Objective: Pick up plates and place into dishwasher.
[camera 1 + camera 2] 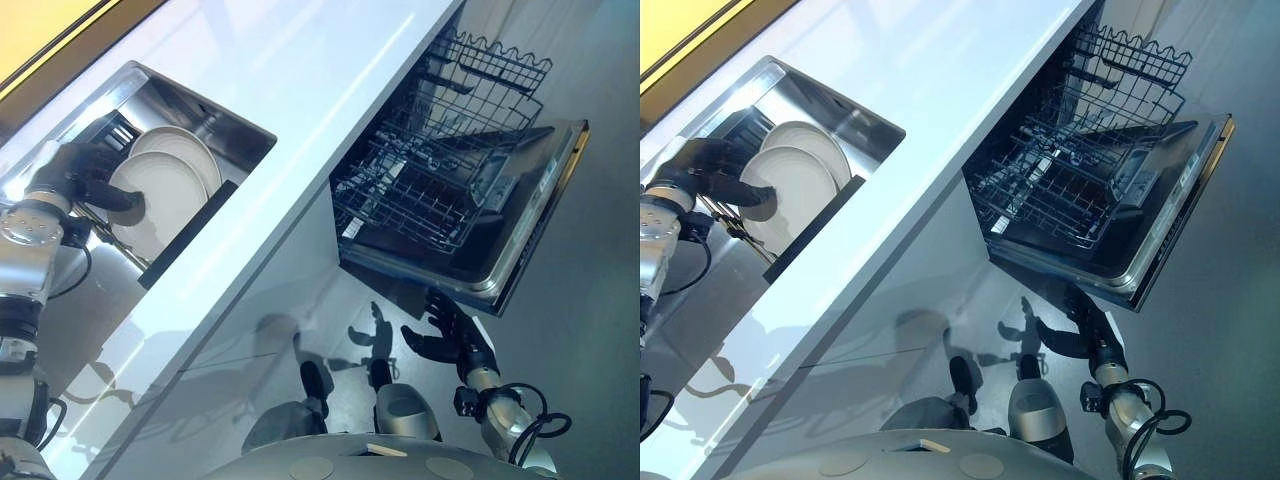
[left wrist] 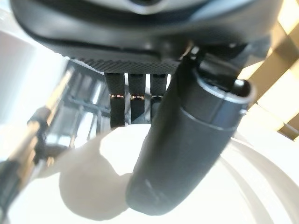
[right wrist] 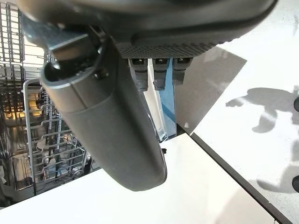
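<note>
From the left eye view, two white plates [image 1: 160,185] stand on edge in the steel sink [image 1: 225,125], one overlapping the other, leaning in a dish rack whose wires are mostly hidden behind them. The left hand [image 1: 85,175] is at the nearer plate, thumb laid across its face, fingers behind the rim where I cannot follow them. Off to the other side, the dishwasher [image 1: 510,235] hangs open with two wire racks [image 1: 430,190] pulled out, both holding no dishes that I can make out. The right hand [image 1: 450,335] hovers beside the dishwasher door's near edge, well apart from the plates, fingers spread and loose around nothing.

The right eye view gives the same count: two plates, two racks, the white countertop [image 1: 940,90] running between sink and dishwasher.

In the left wrist view, the thumb [image 2: 187,154] presses close over a white plate surface; a second rim curves just beyond it. Whether the fingers grip is unclear.

In the right wrist view, the thumb [image 3: 107,126] juts forward, fingers short and straight, with rack wires past it and the floor [image 3: 261,121] beside.
</note>
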Controlling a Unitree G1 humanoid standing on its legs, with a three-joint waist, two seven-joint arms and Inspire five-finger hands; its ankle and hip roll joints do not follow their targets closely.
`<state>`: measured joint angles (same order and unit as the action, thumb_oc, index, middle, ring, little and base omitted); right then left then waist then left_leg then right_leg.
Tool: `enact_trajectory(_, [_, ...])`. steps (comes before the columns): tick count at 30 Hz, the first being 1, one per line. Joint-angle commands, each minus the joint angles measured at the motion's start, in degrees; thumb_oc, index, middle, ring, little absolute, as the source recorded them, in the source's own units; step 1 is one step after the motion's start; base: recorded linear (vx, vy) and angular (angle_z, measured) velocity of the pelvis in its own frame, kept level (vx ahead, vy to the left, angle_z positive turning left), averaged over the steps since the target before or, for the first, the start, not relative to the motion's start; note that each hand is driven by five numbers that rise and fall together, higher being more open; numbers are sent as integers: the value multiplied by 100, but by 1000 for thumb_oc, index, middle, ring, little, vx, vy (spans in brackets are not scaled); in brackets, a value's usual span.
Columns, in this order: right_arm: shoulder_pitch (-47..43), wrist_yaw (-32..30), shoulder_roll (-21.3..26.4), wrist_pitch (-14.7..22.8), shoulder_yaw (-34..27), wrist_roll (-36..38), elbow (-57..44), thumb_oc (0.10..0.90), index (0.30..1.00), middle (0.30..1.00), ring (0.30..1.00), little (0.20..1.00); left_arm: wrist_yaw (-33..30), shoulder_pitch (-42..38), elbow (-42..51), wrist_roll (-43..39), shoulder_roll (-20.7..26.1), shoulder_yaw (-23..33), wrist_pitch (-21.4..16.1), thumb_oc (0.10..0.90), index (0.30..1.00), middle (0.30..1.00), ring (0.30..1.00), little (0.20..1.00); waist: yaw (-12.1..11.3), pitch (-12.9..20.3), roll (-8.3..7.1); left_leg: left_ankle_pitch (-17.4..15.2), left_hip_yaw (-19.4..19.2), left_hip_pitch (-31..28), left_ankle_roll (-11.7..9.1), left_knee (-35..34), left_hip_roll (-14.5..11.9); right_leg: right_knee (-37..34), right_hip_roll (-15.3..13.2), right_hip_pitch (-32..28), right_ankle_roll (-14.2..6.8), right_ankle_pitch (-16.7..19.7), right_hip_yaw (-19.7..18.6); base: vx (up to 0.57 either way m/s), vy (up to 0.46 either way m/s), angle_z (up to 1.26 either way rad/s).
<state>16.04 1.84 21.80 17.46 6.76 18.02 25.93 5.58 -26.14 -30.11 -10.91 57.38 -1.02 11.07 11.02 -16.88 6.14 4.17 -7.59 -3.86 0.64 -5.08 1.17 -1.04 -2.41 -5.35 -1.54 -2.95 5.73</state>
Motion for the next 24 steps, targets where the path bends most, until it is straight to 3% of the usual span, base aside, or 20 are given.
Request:
enact_trajectory(1, [44, 27, 177, 590, -229, -35, -535, 800, 900, 900, 900, 900, 508, -138, 343, -241, 127, 83, -373, 100, 300, 300, 300, 200, 89, 320, 20, -708, -158, 85, 78, 407, 438, 869, 290, 500, -288, -565, -9, -37, 16, 2])
enact_trajectory(14, [-136, -78, 71, 599, -129, -129, -454, 800, 900, 900, 900, 900, 555, 142, 634, -232, 198, 361, -517, 100, 300, 300, 300, 200, -94, 495, 0, -724, -51, -60, 68, 353, 457, 802, 264, 272, -287, -595, 112, -59, 13, 5])
enact_trajectory(24, [-193, -75, 24, 520, -86, -169, -458, 800, 900, 900, 900, 900, 725, 259, 695, -201, 245, 476, -667, 100, 300, 300, 300, 200, -134, 581, -25, -744, 152, -201, 96, 263, 515, 667, 295, 193, -343, -491, -84, -42, -1, 1])
